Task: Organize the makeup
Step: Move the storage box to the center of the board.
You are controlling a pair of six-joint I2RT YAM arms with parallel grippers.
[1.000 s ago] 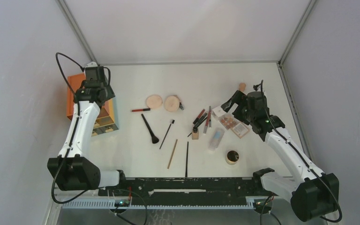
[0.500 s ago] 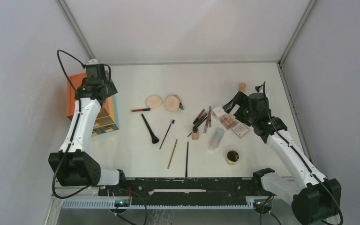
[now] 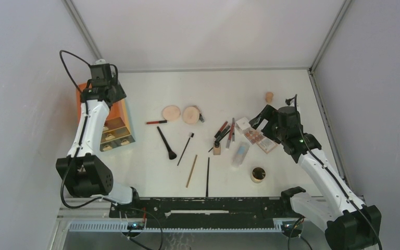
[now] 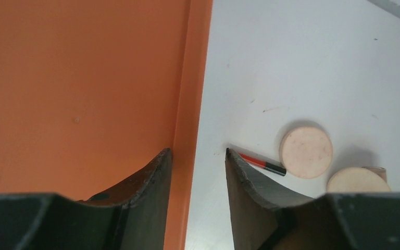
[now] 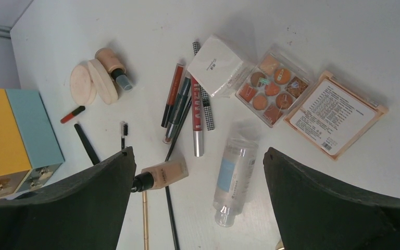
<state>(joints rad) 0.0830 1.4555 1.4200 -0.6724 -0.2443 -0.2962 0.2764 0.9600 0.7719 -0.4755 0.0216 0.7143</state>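
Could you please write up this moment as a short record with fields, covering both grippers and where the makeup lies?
left gripper: jaws apart, above one edge of the orange box, that edge seen between them
right gripper: wide open, empty, hovering over the cosmetics
under right gripper: palette, clear lid shut; clear bottle lying on its side
compacts: two round tan ones side by side, red pencil just left of them
table: items scattered, unsorted
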